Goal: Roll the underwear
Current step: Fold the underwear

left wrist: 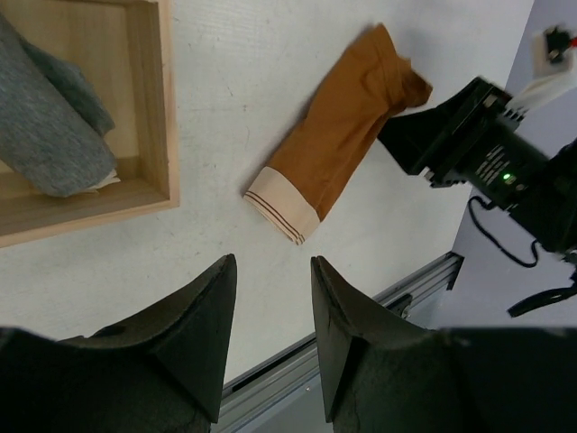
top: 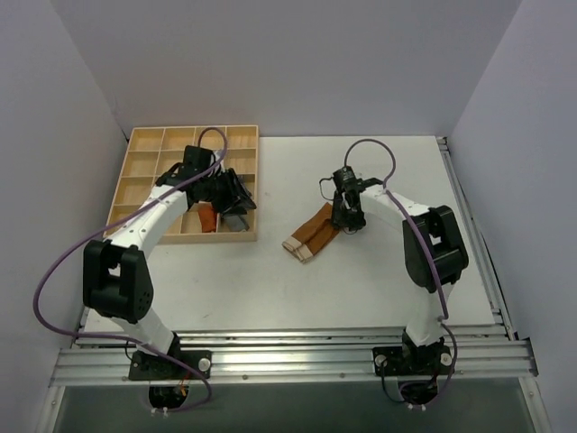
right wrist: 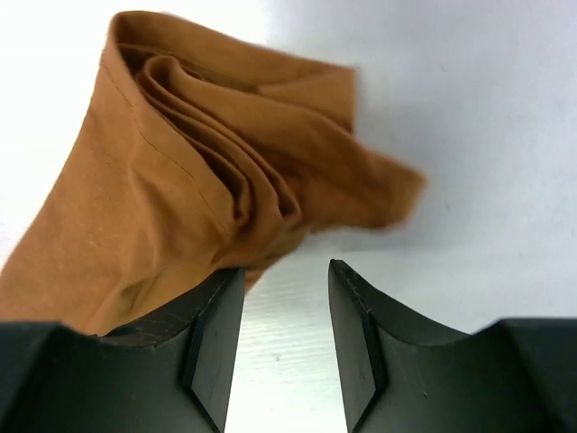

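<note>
The underwear (top: 313,233) lies flat on the white table as a long folded caramel-brown strip with a pale beige band (left wrist: 281,206) at its near-left end. In the left wrist view the underwear (left wrist: 338,135) runs diagonally, and the right gripper's black body sits at its far end. My right gripper (right wrist: 287,271) is open just off the bunched end of the underwear (right wrist: 189,180), with bare table between its fingers. My left gripper (left wrist: 273,266) hovers open and empty near the wooden tray (top: 135,180).
The wooden tray (left wrist: 153,108) has many compartments; grey rolled cloths (left wrist: 45,117) and an orange rolled cloth (top: 206,216) lie in them. An aluminium rail (top: 288,356) runs along the near table edge. White walls enclose the table on three sides.
</note>
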Robot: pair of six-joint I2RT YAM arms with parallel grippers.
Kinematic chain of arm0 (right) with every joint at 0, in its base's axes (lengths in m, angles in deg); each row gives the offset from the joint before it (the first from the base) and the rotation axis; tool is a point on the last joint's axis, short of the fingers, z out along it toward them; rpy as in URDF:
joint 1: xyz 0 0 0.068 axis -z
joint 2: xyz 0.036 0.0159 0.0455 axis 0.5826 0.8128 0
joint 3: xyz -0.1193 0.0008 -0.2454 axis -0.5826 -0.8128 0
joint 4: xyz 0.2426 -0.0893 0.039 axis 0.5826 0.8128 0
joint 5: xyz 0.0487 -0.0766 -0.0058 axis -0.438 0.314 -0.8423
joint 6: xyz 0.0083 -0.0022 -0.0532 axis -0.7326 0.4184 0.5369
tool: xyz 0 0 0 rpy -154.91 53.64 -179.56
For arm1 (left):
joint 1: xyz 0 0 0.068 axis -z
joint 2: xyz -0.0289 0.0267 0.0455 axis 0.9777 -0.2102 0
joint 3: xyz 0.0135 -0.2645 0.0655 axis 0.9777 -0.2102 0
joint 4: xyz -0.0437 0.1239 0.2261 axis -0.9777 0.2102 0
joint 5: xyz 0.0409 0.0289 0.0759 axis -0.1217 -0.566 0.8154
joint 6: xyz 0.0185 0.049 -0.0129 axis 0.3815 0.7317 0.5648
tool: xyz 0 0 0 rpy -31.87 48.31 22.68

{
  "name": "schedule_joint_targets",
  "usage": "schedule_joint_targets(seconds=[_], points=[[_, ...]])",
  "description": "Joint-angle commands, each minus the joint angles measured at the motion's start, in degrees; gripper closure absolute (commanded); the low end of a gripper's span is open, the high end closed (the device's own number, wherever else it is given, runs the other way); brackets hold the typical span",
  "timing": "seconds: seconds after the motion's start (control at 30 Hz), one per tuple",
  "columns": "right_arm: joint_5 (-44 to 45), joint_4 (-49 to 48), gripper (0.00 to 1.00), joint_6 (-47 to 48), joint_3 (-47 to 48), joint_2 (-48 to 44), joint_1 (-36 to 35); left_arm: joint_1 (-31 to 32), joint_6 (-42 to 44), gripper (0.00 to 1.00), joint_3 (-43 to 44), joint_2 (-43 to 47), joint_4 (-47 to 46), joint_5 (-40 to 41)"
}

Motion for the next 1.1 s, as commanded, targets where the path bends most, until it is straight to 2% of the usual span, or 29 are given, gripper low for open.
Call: schedule_joint_targets(seconds=[0.0, 0.1, 0.23, 0.5, 0.63, 0.8, 1.07], points=[[-4.8, 2.4, 0.61, 7.0, 4.4, -0.9, 1.0, 3.1, 4.3, 0.53, 4.0, -3.6, 2.1, -2.1], [-8.9, 4.6, 0.61, 4.3, 3.2, -4.5, 1.2, 6.2, 5.7, 0.53, 8.1, -8.4, 3.5, -1.1], [-12.4, 4.0, 0.61, -1.5, -4.0, -11.1, 1.0, 10.0, 7.2, 0.53, 13.9, -15.0, 5.6, -0.4], [-12.7, -3.3, 0.61, -7.9, -8.7, -18.7, 1.0, 16.4, 10.6, 0.53, 18.8, -19.4, 4.8, 2.1], [-10.1, -4.2, 0.61, -8.8, -6.9, -15.7, 1.3, 17.1, 10.2, 0.54, 17.5, -21.7, 3.5, 1.9], [-12.5, -7.1, 0.64, -7.5, -5.1, -9.1, 1.6, 18.5, 8.9, 0.54, 15.9, -23.9, 1.8, 1.9], [-13.3, -9.5, 0.69, -5.6, -7.6, -4.6, 1.5, 20.7, 2.8, 0.57, 7.5, -24.3, -4.8, -0.1]])
